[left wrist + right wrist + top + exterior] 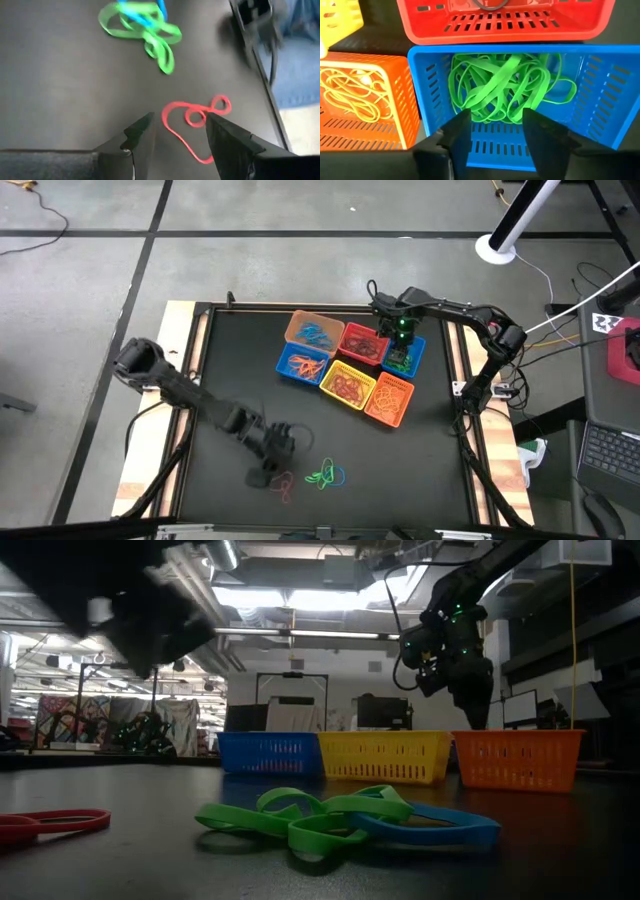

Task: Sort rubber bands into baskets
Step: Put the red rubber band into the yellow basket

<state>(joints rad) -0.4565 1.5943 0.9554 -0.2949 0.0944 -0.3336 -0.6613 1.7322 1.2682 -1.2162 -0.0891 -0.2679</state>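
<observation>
A red rubber band lies flat on the black table near its front edge. A tangle of green bands with a blue band lies just to its right. My left gripper is open above the red band, one finger on either side of it, touching nothing; it also shows in the high view. My right gripper is open and empty over a blue basket that holds green bands; it also shows in the high view.
Six baskets stand together at the back of the table: tan-orange with blue bands, red, blue with orange bands, yellow with red bands, orange with yellow bands, and the blue one under my right gripper. The table's back left corner is bare.
</observation>
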